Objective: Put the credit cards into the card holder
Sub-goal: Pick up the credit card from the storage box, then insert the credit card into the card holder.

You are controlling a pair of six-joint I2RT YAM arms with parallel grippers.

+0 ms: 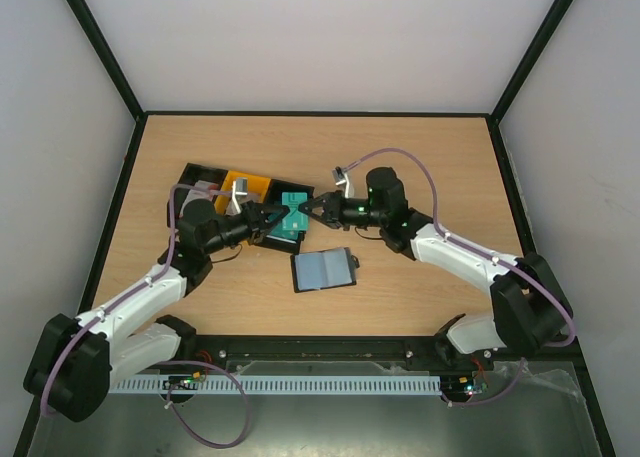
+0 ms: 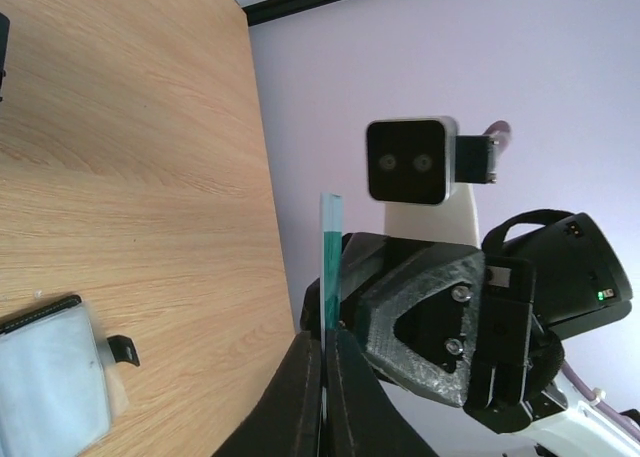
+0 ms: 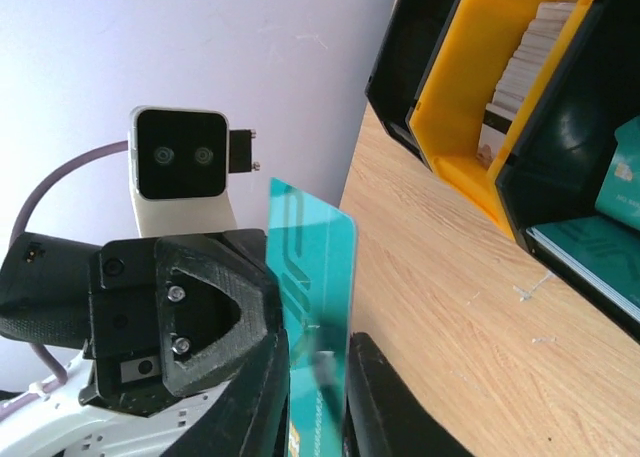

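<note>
A teal green credit card [image 1: 295, 220] hangs in the air between both grippers, over the bins' front edge. My left gripper [image 2: 325, 342] is shut on it; the card [image 2: 331, 262] shows edge-on rising from its fingers. My right gripper [image 3: 318, 352] faces the left one with its jaws a little apart, straddling the other end of the card [image 3: 310, 267], whose face shows at an angle. The card holder [image 1: 324, 269], a black wallet lying open with clear pockets up, sits on the table just in front of the grippers. It also shows in the left wrist view [image 2: 50, 377].
Black and yellow bins [image 1: 240, 189] stand behind the grippers. In the right wrist view the yellow bin [image 3: 470, 127] holds white cards [image 3: 530, 57], and the black bin [image 3: 560, 167] beside it holds more teal cards [image 3: 600, 242]. The wooden table [image 1: 420, 157] has pale walls around it.
</note>
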